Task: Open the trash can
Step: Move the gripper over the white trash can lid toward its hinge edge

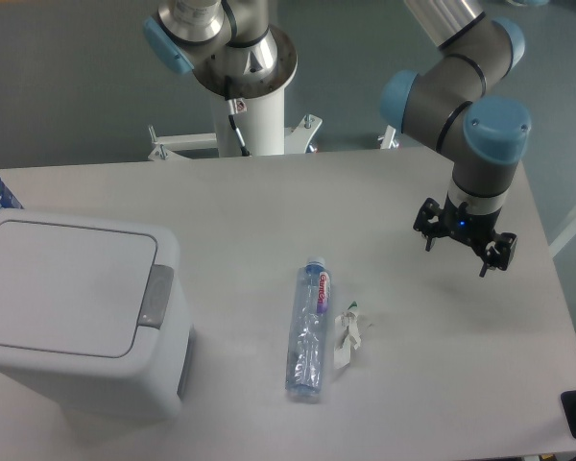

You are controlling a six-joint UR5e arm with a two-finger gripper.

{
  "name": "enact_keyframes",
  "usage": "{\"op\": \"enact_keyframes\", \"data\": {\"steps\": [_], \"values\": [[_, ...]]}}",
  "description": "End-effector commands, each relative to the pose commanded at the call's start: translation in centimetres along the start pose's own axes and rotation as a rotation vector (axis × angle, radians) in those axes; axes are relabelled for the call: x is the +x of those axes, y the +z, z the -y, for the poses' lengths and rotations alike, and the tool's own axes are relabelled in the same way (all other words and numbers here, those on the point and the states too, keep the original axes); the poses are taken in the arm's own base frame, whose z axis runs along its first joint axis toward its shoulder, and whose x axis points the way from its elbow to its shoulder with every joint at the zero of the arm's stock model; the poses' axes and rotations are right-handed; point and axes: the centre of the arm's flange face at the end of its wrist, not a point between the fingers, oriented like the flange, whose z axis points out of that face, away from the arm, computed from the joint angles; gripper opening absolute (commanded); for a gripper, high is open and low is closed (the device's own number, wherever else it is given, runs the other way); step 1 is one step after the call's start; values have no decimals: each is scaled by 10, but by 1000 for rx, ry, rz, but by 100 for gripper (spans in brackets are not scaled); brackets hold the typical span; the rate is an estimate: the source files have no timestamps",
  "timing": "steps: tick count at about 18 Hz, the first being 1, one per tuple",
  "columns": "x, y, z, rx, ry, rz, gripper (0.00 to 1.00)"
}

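One trash can [72, 312] far left of gripper [458, 252].

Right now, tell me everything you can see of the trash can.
The trash can is a large, boxy bin of light-grey plastic with rounded corners, standing upright on the white table at its front left. Its flat lid lies shut and level. A darker grey push-button latch sits at the lid's right edge, and a dark slot shows on the right side wall. Its lower left runs out of view. Nothing touches it except the table; the hand hovers far off to the right.
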Motion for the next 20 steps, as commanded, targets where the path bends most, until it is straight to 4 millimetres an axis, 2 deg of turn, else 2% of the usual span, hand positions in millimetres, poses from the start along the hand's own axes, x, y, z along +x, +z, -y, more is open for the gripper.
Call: {"op": "enact_keyframes", "data": {"steps": [3, 6, 9, 12, 15, 17, 20], "values": [[-8, -26, 25, 129, -217, 42, 100], [-14, -58, 72, 241, -454, 44, 100], [-12, -94, 121, 304, -560, 66, 100], [13, -114, 169, 361, -594, 37, 100], [40, -137, 197, 399, -608, 22, 100], [69, -158, 225, 428, -574, 16, 100], [102, -187, 244, 460, -576, -2, 100]]}}
